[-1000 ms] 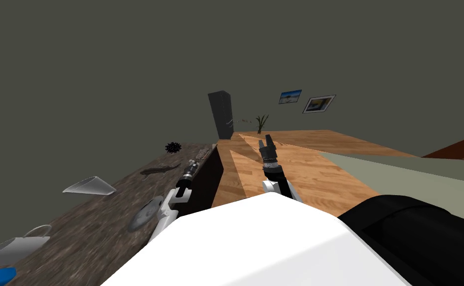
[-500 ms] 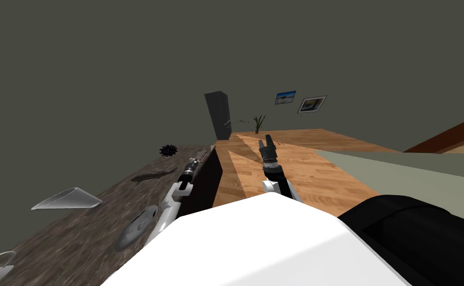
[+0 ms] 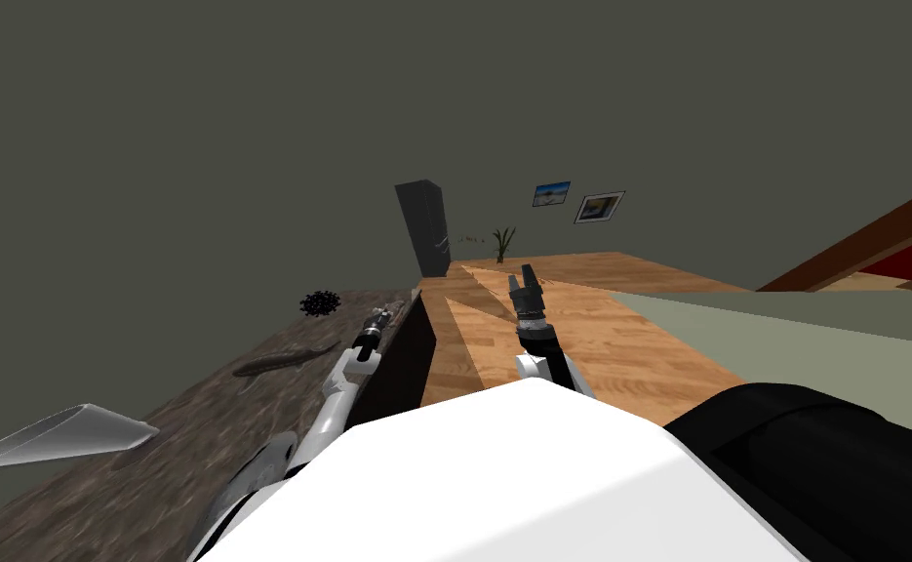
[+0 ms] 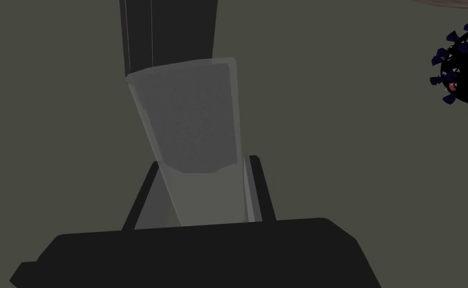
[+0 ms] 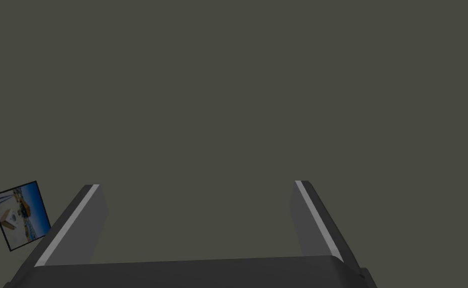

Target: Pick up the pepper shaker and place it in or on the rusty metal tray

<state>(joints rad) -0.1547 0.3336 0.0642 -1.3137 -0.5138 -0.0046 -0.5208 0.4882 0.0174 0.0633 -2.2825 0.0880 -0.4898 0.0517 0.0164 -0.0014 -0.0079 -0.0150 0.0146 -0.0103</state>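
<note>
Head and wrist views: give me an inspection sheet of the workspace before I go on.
Surface: dark wood tabletop, on my left.
Job's things: translucent grey shaker, clamped in left gripper.
Clutter: clear cone-shaped glass, dark fish-shaped thing, spiky black ball, grey disc.
Grippers: left shut on shaker; right gripper open, empty.
Cables: nothing seen.
Surroundings: wood floor, dark cabinet, plant.
</note>
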